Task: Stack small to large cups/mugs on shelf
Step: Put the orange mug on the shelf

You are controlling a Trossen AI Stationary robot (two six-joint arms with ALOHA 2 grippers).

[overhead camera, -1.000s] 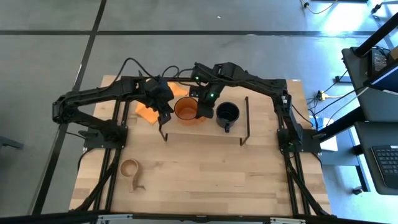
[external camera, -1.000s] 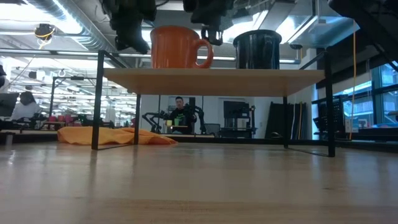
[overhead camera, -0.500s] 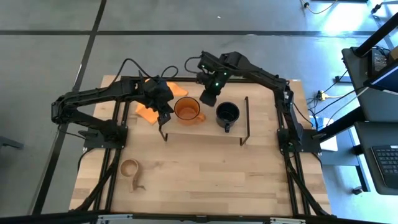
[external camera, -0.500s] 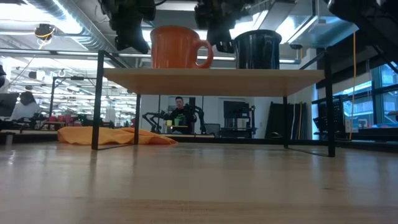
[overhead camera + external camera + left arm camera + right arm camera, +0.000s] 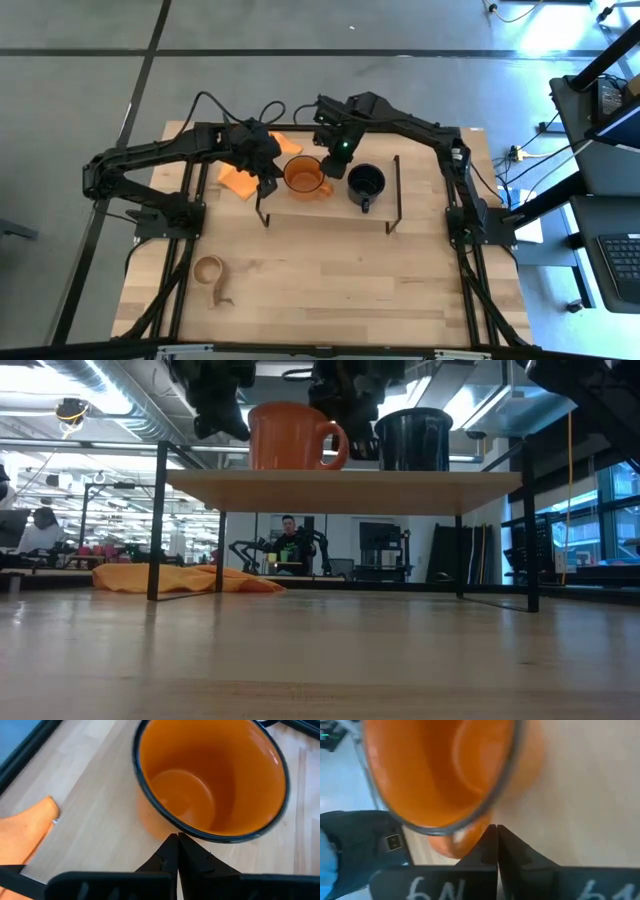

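shelf [image 5: 330, 205] standing across the far half of the wooden table [image 5: 330, 280], light board on thin black wire legs, seen edge-on in the low view. on its board, orange mug [image 5: 304, 176] toward the left end, upright, handle turned toward the dark mug [image 5: 366, 182] just beside it on the right, the two apart by a narrow gap. wooden cup [image 5: 209, 270] with its long handle down on the tabletop near the front left corner, well apart from the shelf. orange cloth [image 5: 243, 176] flat on the table behind and left of the shelf, partly under the left arm. left gripper [image 5: 265, 163] just left of the orange mug at rim height, fingers [image 5: 170, 857] pressed together tip to tip with nothing between them, tips right at the mug's outer wall below the rim; whether touching, cannot be told. right gripper [image 5: 333, 160] above the gap between the two mugs, on the orange mug's handle side, fingers [image 5: 492, 845] likewise closed flat against each other and empty, tips close to the orange mug's side. in the low view, both dark gripper bodies hanging at either side of the orange mug. far off in the room beyond, person [image 5: 288, 543] seated among desks.
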